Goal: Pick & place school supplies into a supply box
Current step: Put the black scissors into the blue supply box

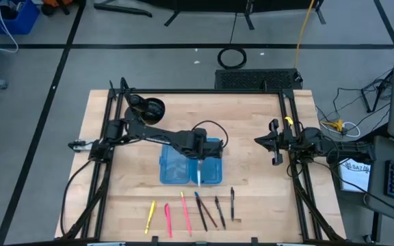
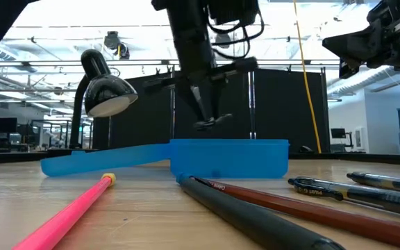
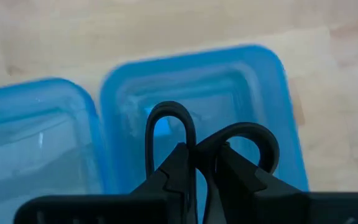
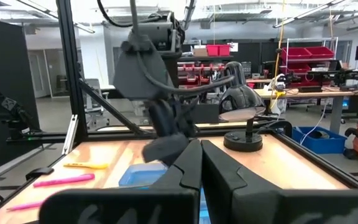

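The supply box (image 1: 190, 167) lies open at the table's middle, two translucent blue halves side by side (image 3: 36, 143) (image 3: 229, 87). My left gripper (image 1: 202, 146) (image 3: 205, 167) hangs over one half, shut on small scissors whose black handle loops (image 3: 166, 127) show past the fingers. In the low view the gripper (image 2: 207, 114) is above the box (image 2: 228, 158). Several pens and pencils lie in a row near the front edge, from yellow (image 1: 150, 215) and pink (image 1: 167, 219) to dark (image 1: 219, 212). My right gripper (image 1: 273, 142) (image 4: 201, 163) waits shut at the right, raised. My left gripper pinches the scissors between its two fingers where the two black handle loops meet (image 3: 197, 152). The loops stick out past the fingertips. The fingers slant down from above. The scissors hang clear above the open box; the high view shows the blades.
A black desk lamp (image 1: 149, 108) (image 2: 106, 90) stands at the table's far left, behind the box. Black frame rails (image 1: 289, 137) run along the table's left and right sides. Bare wood lies between the box and the row of pens.
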